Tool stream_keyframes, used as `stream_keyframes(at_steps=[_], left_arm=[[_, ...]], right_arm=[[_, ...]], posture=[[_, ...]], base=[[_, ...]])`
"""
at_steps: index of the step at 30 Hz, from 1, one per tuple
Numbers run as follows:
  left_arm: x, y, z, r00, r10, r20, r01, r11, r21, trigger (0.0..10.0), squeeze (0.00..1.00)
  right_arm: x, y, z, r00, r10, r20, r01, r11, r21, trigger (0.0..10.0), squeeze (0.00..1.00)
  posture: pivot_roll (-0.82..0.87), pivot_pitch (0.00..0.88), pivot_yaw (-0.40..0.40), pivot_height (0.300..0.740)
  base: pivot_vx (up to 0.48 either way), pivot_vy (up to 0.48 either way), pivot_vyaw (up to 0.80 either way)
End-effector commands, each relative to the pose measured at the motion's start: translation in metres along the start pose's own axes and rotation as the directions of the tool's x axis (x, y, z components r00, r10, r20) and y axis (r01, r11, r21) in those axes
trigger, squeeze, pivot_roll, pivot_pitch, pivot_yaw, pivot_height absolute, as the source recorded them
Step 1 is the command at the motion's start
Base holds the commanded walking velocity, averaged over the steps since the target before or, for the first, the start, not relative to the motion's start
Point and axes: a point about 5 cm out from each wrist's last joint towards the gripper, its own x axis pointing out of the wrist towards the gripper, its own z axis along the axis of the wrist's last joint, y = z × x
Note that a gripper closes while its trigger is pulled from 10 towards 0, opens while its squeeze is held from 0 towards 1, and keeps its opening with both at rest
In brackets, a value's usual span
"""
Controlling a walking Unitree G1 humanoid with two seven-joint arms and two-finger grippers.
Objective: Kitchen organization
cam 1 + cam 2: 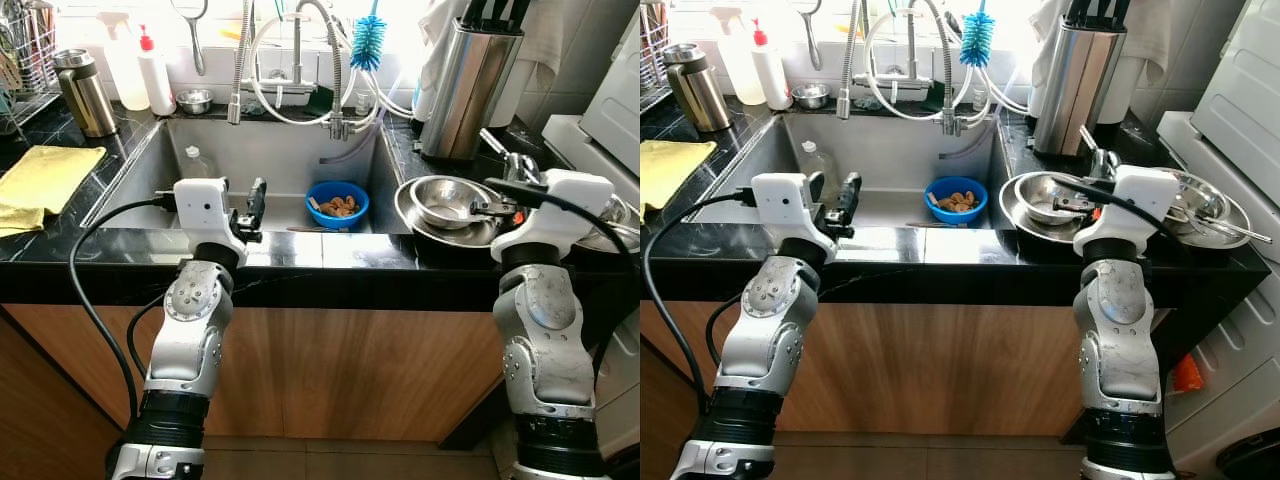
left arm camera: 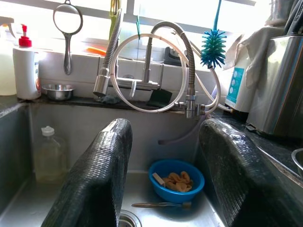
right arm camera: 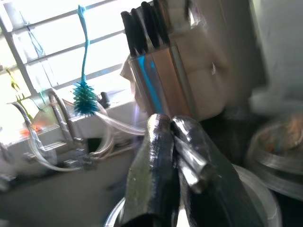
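A steel sink holds a blue bowl of food scraps, a clear bottle and a thin utensil lying on its floor. My left gripper hovers over the sink's front edge, open with nothing between its fingers. Right of the sink, stacked steel bowls rest on the black counter. My right gripper sits just above those bowls, shut on a shiny metal utensil that pokes out between its fingers.
A knife block stands behind the bowls, with more steel dishes to the right. The faucet, hoses and a teal brush hang over the sink. A thermos, soap bottle and yellow cloth occupy the left counter.
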Motion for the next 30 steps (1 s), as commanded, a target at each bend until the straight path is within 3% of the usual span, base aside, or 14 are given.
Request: stream_keyframes(at_steps=[1,3,6,9,12,17,23,26,30], left_arm=[[0.004,-0.003,0.010,0.999,-0.007,0.032,0.008,1.000,-0.023,10.0,0.00],[0.004,-0.003,0.011,0.999,-0.009,0.032,0.010,1.000,-0.026,10.0,0.00],[0.004,-0.006,0.011,1.000,-0.012,0.027,0.013,0.998,-0.056,10.0,0.00],[0.005,-0.007,0.011,1.000,-0.009,0.021,0.011,0.997,-0.072,10.0,0.00],[0.005,-0.008,0.010,1.000,-0.006,0.016,0.007,0.996,-0.092,10.0,0.00],[0.006,-0.007,0.011,1.000,-0.006,0.010,0.007,0.995,-0.099,10.0,0.00],[0.006,-0.006,0.010,1.000,-0.003,-0.004,0.002,0.993,-0.117,10.0,0.00],[0.006,-0.006,0.010,1.000,-0.001,-0.009,0.000,0.992,-0.123,10.0,0.00],[0.006,-0.006,0.010,1.000,-0.002,-0.010,0.001,0.992,-0.125,10.0,0.00]], right_arm=[[0.001,-0.003,0.007,1.000,-0.013,0.007,0.012,0.994,0.113,10.0,0.00],[0.001,-0.007,0.005,1.000,-0.024,0.003,0.023,0.987,0.157,10.0,0.00],[-0.003,-0.011,0.001,1.000,-0.013,-0.014,0.017,0.954,0.298,10.0,0.00],[-0.005,-0.012,-0.001,1.000,-0.004,-0.023,0.012,0.932,0.361,10.0,0.00],[-0.007,-0.012,-0.003,0.999,0.015,-0.034,0.003,0.885,0.466,10.0,0.00],[-0.007,-0.013,-0.007,0.998,0.028,-0.057,0.003,0.876,0.482,10.0,0.00],[-0.008,-0.007,-0.011,0.989,0.109,-0.097,-0.039,0.839,0.543,10.0,0.00],[-0.008,0.002,-0.011,0.974,0.190,-0.127,-0.077,0.794,0.602,10.0,0.00],[-0.006,0.008,-0.010,0.960,0.241,-0.145,-0.120,0.816,0.565,10.0,0.00]], posture=[[-0.05,0.000,-0.027,0.740],[-0.04,0.006,-0.028,0.740],[-0.05,0.010,-0.027,0.740],[-0.05,0.010,-0.027,0.740],[-0.05,0.010,-0.027,0.740],[-0.05,0.022,-0.028,0.740],[-0.05,0.031,-0.030,0.740],[-0.05,0.032,-0.030,0.740],[-0.05,0.039,-0.032,0.740]], base=[[0.000,0.000,0.00],[0.000,0.000,0.00],[0.000,0.000,0.00],[0.000,0.000,0.00],[0.000,0.000,0.00],[0.000,0.000,0.00],[0.000,0.000,0.00],[0.000,0.000,0.00],[0.000,0.000,0.00]])
